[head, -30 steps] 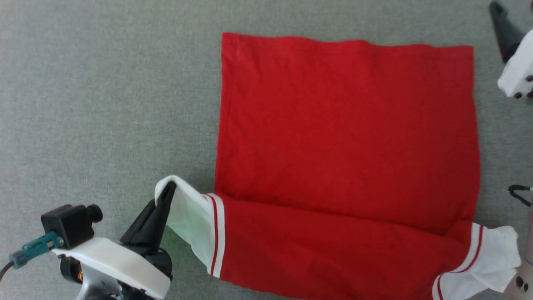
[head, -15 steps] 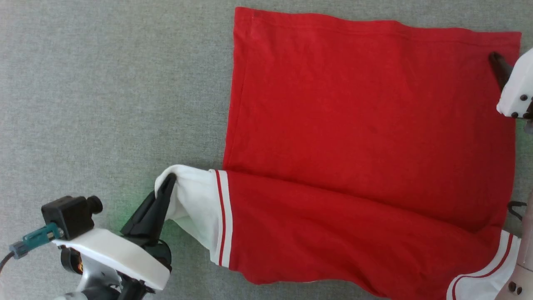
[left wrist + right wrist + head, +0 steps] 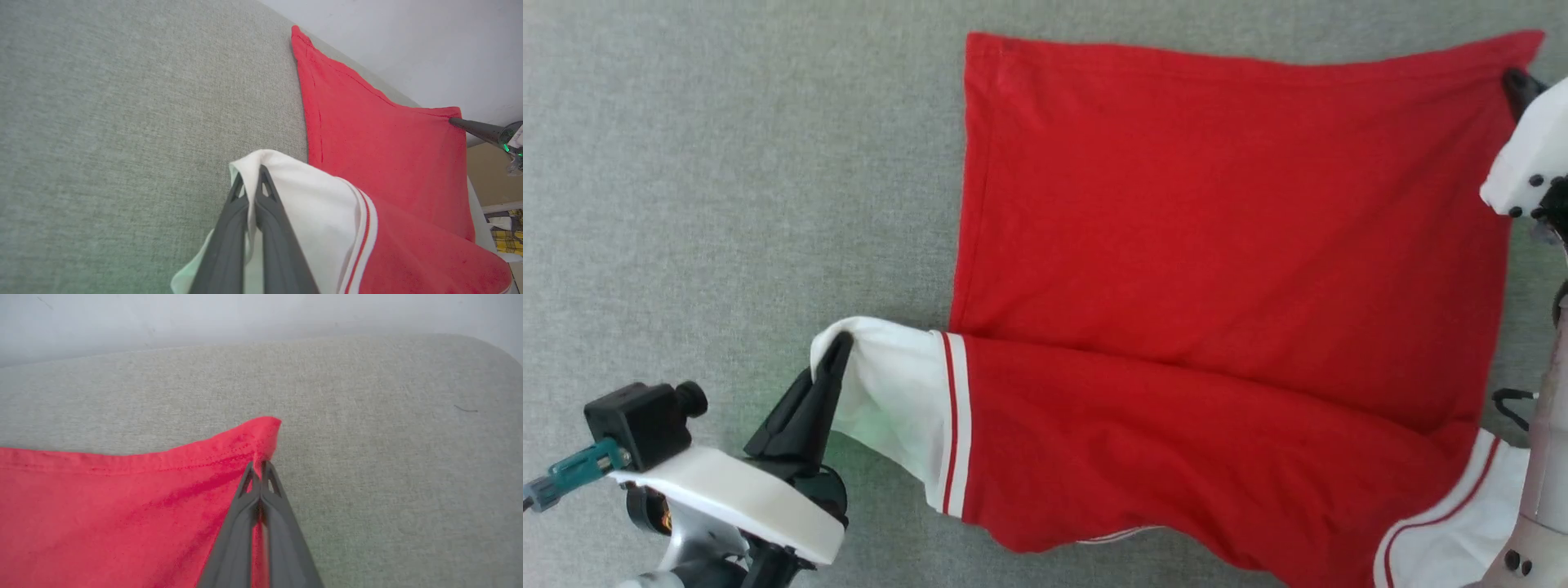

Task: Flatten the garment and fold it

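Flattening: left fingers [image 3: 809, 408] gripped the white sleeve [image 3: 890, 392] of the red jersey garment [image 3: 1217, 245], right fingers [image 3: 245, 506] its hem corner [image 3: 267, 428]; stretching it taut seemed next.

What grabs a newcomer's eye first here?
The red garment lies spread on the grey surface, across the centre and right of the head view. The left gripper pinches its white sleeve at lower left; the right gripper is shut on the far right hem corner.

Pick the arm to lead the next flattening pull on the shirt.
Right, probably: the right gripper is shut on the garment at its far hem corner, with bare surface beyond. The left gripper pinches the white sleeve, anchoring.
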